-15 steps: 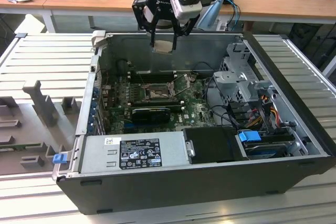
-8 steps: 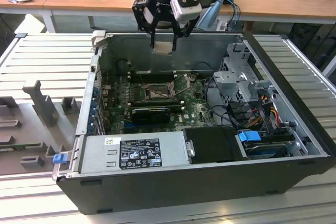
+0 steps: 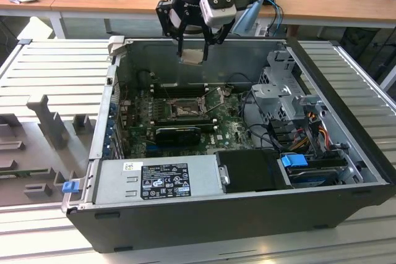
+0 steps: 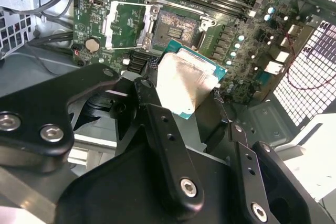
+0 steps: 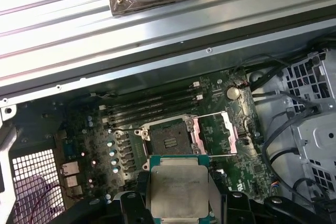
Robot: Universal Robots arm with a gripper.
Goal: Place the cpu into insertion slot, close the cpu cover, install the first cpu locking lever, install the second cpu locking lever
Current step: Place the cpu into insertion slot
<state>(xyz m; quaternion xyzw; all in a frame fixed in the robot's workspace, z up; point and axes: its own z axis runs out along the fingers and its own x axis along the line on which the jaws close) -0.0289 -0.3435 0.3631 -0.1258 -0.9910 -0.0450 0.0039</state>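
Observation:
My gripper [image 3: 193, 49] hangs above the open computer case, shut on the cpu [image 3: 192, 55], a flat square chip with a pale metal top. In both wrist views the cpu [image 5: 178, 190] [image 4: 185, 83] sits between the black fingers [image 5: 135, 203], level with the board below. The insertion slot [image 5: 169, 139] [image 4: 173, 24] [image 3: 184, 110] lies bare on the green motherboard, well below the chip. The cpu cover [image 5: 214, 134] [image 4: 122, 23] is swung open and stands at a slant beside the slot.
Long black memory slots [image 5: 152, 106] run along one side of the slot. The case's metal wall [image 3: 247, 60] stands right behind the gripper. A drive cage [image 3: 284, 94] with cables sits at the exterior view's right, a power supply [image 3: 158, 180] at the front.

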